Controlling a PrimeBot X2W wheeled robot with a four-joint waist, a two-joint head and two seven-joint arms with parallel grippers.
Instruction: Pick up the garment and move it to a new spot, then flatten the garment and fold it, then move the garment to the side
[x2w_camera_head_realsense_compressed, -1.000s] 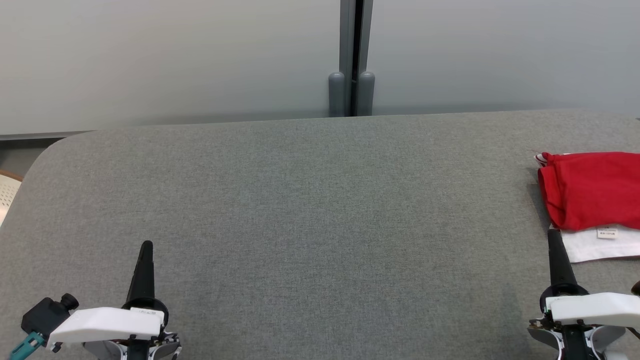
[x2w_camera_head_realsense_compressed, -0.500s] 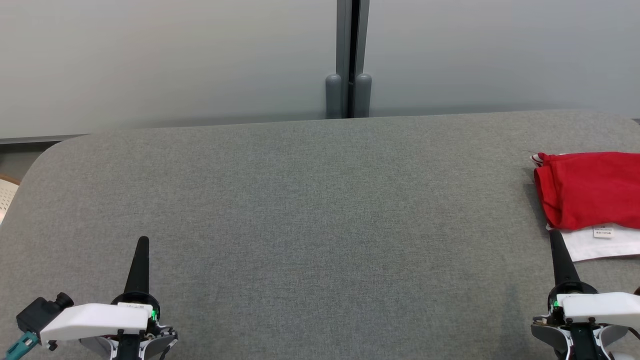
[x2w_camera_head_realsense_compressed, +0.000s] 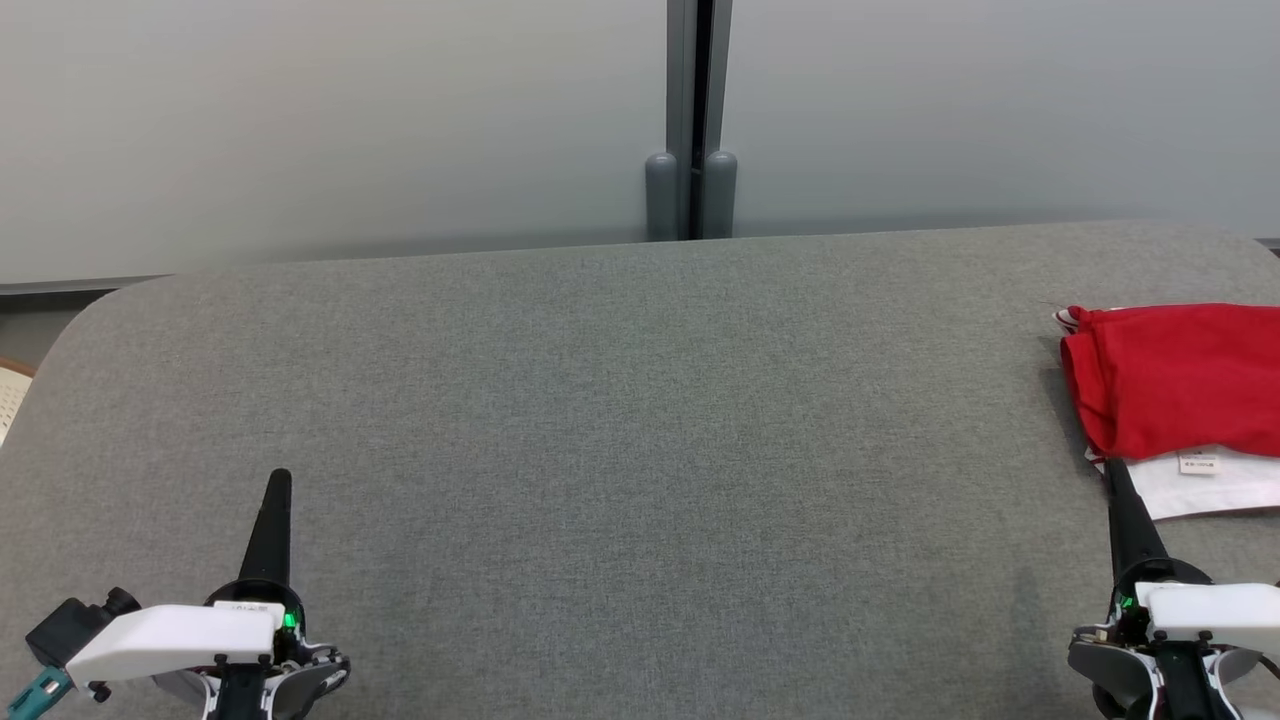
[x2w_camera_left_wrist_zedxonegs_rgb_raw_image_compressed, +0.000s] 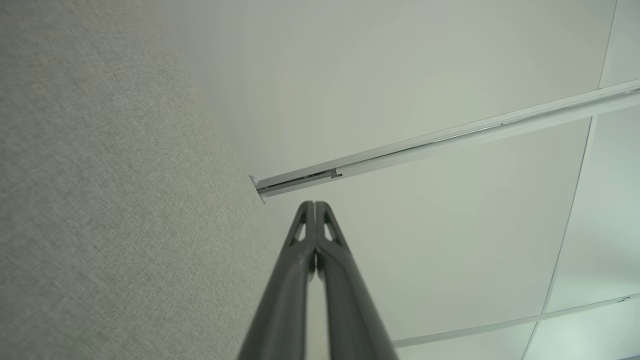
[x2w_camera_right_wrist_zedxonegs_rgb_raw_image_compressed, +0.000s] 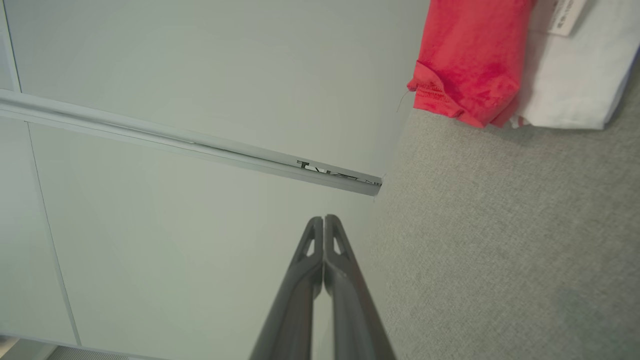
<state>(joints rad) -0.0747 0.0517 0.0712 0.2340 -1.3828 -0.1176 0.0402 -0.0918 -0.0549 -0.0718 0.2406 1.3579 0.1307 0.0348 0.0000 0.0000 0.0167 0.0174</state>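
A folded red garment (x2w_camera_head_realsense_compressed: 1180, 378) lies at the far right of the grey table (x2w_camera_head_realsense_compressed: 640, 420), on top of a folded white garment (x2w_camera_head_realsense_compressed: 1200, 490) with a small label. The right wrist view shows the same red garment (x2w_camera_right_wrist_zedxonegs_rgb_raw_image_compressed: 470, 55) and white garment (x2w_camera_right_wrist_zedxonegs_rgb_raw_image_compressed: 575, 75) at its upper right. My right gripper (x2w_camera_head_realsense_compressed: 1115, 475) is shut, empty, its tip just in front of the white garment's near edge. At the lower left of the head view my left gripper (x2w_camera_head_realsense_compressed: 279, 482) is shut and empty, far from the garments. Each wrist view shows its own fingers pressed together, left gripper (x2w_camera_left_wrist_zedxonegs_rgb_raw_image_compressed: 315, 205), right gripper (x2w_camera_right_wrist_zedxonegs_rgb_raw_image_compressed: 324, 219).
A pale wall with a grey vertical post (x2w_camera_head_realsense_compressed: 692, 120) stands behind the table's far edge. The table's rounded left corner (x2w_camera_head_realsense_compressed: 110, 300) drops off beside a pale chair part (x2w_camera_head_realsense_compressed: 8, 390).
Both grippers have moved a little further apart in the head view. The view itself has shifted slightly, so the post and garments sit a bit further left.
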